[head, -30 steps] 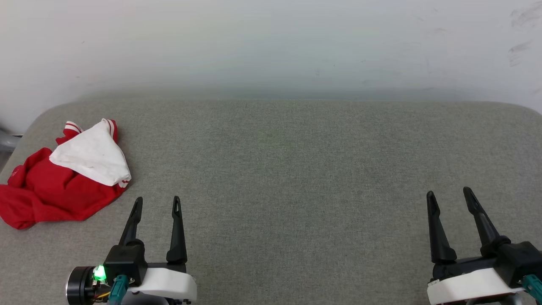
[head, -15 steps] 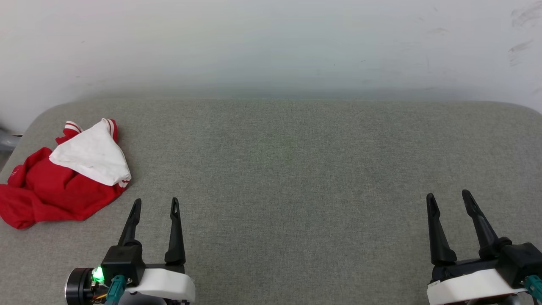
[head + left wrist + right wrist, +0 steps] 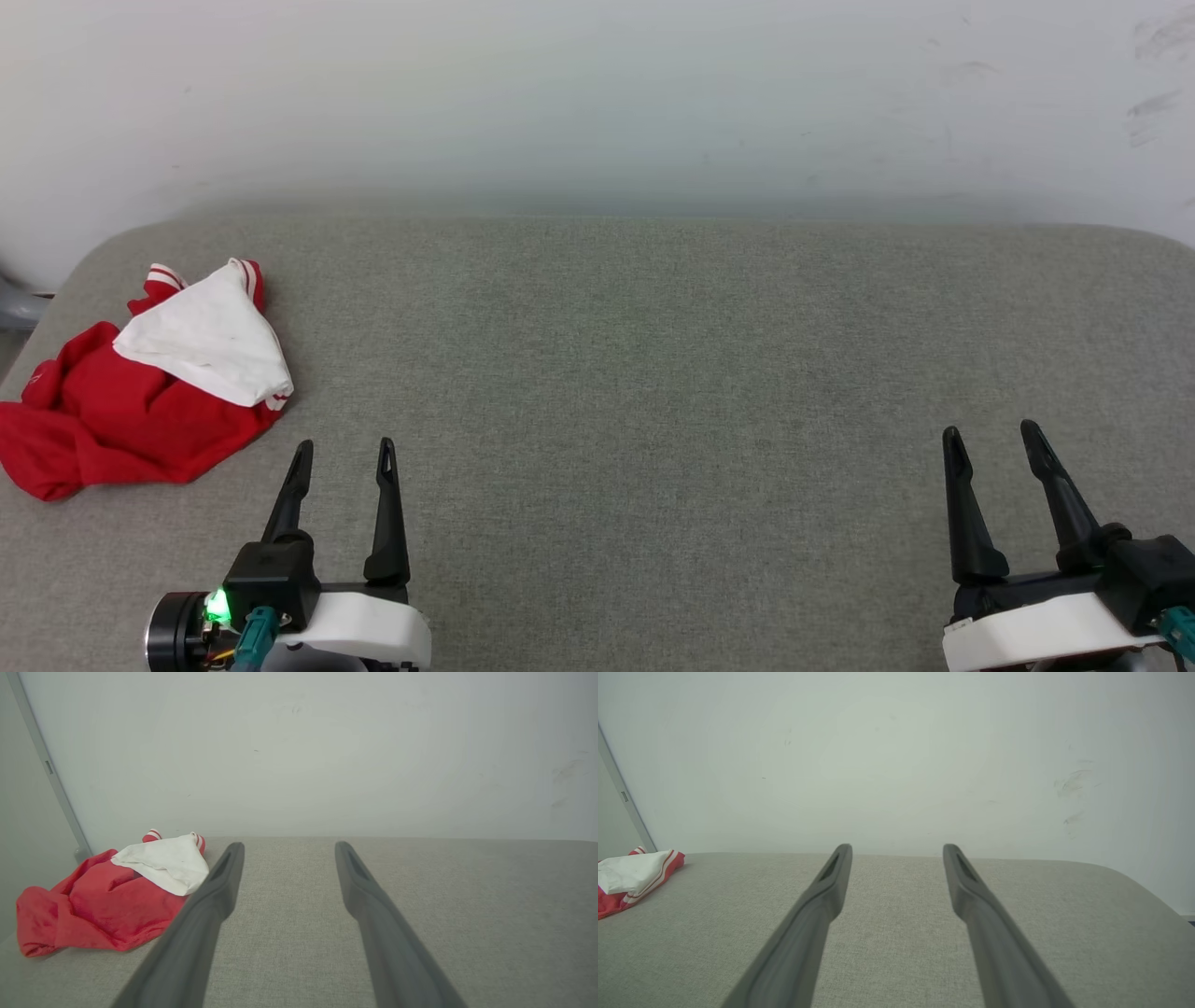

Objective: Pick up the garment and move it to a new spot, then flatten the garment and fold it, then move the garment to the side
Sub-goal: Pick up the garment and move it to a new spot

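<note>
1. Garment [image 3: 140, 420]: red jersey tee, crumpled in a heap at the far-left end of the table [image 3: 653, 373], close to its left edge.
2. A white sleeve [image 3: 210, 341] lies draped over the top of the red body. Red-white striped trim shows along the sleeve's upper and lower edges.
3. Garment is neither flattened nor folded.
4. Left claw [image 3: 344, 448]: released, fingers spread, holding nothing. It sits at lower left, on the near side and slightly right of the garment, near but not touching.
5. Left wrist view: the heap lies left of the claw's left finger [image 3: 205, 905], which covers part of its right edge.
6. Right claw [image 3: 990, 431]: released, holding nothing, at lower right over bare table, well apart from the garment.
7. Right wrist view: a bit of white sleeve and striped trim sits at the far-left border.
8. Table top is grey woven fabric with rounded corners, set against a white wall [image 3: 597, 93] with scuff marks [image 3: 1153, 103] at upper right.
9. Green LED [image 3: 217, 605] is lit on the left wrist.
</note>
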### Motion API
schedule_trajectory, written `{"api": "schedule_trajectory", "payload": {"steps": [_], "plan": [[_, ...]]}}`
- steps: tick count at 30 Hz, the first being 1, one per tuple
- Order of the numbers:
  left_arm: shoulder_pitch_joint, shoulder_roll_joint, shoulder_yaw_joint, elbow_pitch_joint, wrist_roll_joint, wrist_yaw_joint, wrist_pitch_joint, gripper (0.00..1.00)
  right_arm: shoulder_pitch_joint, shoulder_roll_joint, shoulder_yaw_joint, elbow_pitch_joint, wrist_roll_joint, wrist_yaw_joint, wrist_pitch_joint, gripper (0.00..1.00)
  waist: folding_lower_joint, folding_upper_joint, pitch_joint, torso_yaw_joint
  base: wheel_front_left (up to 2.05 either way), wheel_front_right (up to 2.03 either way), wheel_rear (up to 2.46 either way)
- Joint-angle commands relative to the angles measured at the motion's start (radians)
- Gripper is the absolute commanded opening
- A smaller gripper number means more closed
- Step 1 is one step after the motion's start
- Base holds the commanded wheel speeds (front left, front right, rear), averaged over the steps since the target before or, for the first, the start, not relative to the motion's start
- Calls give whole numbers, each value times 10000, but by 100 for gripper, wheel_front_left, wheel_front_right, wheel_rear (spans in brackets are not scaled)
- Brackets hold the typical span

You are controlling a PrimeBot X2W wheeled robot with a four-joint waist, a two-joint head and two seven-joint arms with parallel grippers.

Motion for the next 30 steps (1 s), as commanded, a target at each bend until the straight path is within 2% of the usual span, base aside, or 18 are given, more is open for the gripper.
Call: {"api": "schedule_trajectory", "payload": {"steps": [1, 11, 30], "plan": [[-23, -22, -19, 14, -18, 28, -31, 100, 51, 13, -8, 23, 12, -7, -28, 100, -1, 0, 5, 25, 0, 0, 0], [-168, -18, 73, 60, -52, 43, -31, 100, 91, 14, 80, 13, -49, -7, -27, 100, -1, 0, 104, 736, 0, 0, 0], [-249, -21, 483, 88, -331, 126, -31, 100, -121, 13, 328, -23, -230, -7, -27, 100, -1, 0, 383, 3131, 0, 0, 0]]}}
